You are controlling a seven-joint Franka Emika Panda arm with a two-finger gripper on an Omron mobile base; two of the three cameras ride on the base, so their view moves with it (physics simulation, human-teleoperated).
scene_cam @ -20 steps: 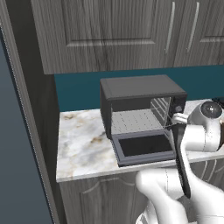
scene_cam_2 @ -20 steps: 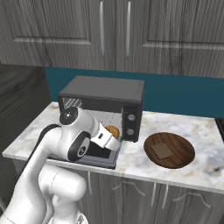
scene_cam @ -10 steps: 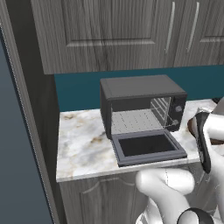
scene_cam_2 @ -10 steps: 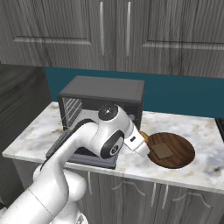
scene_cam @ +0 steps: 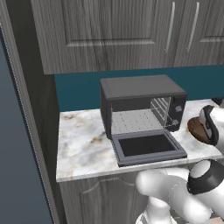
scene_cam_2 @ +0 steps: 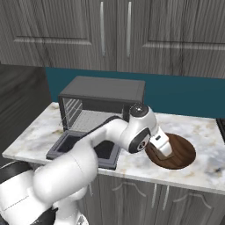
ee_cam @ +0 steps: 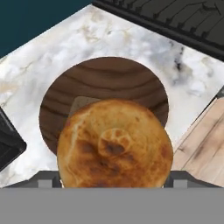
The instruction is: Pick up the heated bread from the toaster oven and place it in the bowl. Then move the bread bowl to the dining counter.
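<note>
Bread (ee_cam: 114, 144), round and domed, fills the lower middle of the hand view with its toasted top toward the camera: golden-orange crust, darker brown scorch patches and a faint ring near the centre. Being round, it has no clear long axis. It hangs directly above the bowl (ee_cam: 105, 83), held at the gripper (scene_cam_2: 163, 147); the grey finger tips (ee_cam: 46, 179) peek out on either side of it, so the jaws are clamped on the bun. The bowl is a shallow dark brown disc with visible wood grain, and a flat tan-grey slab lies inside it, mostly covered by the bread. In the right base view the bowl (scene_cam_2: 182, 154) sits on the marble countertop (scene_cam_2: 35, 132), white-grey with brown veins, just right of the toaster oven (scene_cam_2: 101, 103). The oven is a dark grey box with its glass door dropped flat and a wire rack (scene_cam: 133, 119) showing inside. Grey wood-grain cabinets (scene_cam: 109, 30) hang above a teal backsplash (scene_cam_2: 184, 94).
</note>
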